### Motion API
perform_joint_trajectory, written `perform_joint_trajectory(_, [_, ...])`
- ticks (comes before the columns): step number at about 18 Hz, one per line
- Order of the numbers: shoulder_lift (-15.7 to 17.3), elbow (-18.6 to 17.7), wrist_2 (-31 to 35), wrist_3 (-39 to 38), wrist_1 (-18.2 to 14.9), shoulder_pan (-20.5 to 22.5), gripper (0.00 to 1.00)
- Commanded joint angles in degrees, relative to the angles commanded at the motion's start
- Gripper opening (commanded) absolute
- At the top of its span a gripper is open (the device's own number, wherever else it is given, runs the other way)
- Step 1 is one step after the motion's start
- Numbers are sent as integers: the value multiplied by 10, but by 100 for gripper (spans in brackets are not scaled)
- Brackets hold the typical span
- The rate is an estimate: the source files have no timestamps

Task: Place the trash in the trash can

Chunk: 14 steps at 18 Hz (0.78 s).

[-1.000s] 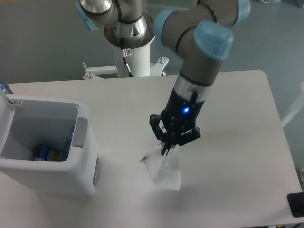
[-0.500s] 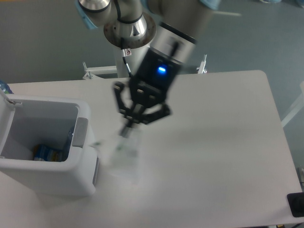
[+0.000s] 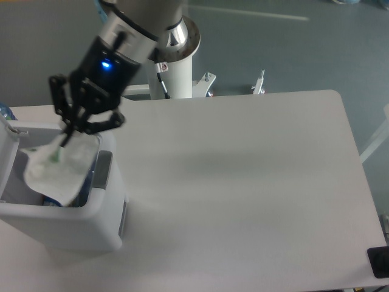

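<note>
The white trash can [image 3: 106, 226] stands open at the left of the table, its lid swung back at the far left. My gripper [image 3: 65, 137] hangs over the can's opening, shut on the top of a crumpled white plastic wrapper [image 3: 58, 171]. The wrapper dangles down into the can's mouth. A bluish piece of trash [image 3: 47, 200] shows at the bottom of the can, mostly hidden behind the wrapper.
The arm's white base post [image 3: 173, 76] stands behind the table's far edge, with metal brackets [image 3: 261, 82] beside it. A dark object [image 3: 378, 263] sits at the table's front right corner.
The gripper has carried the wrapper up off the table's middle and leftward. It now hangs over the open trash can.
</note>
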Motion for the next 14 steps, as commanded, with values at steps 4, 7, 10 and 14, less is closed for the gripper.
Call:
perform_joint_trajectory(4, [-4, 10, 2, 2, 3, 1, 100])
perform_joint_trajectory(7, [-5, 12, 4, 6, 8, 21, 100])
perform_joint_trajectory(10, [-8, 0, 51, 62, 8, 80, 100])
perform_joint_trajectory(14, [-32, 28, 106, 159, 6, 135, 100])
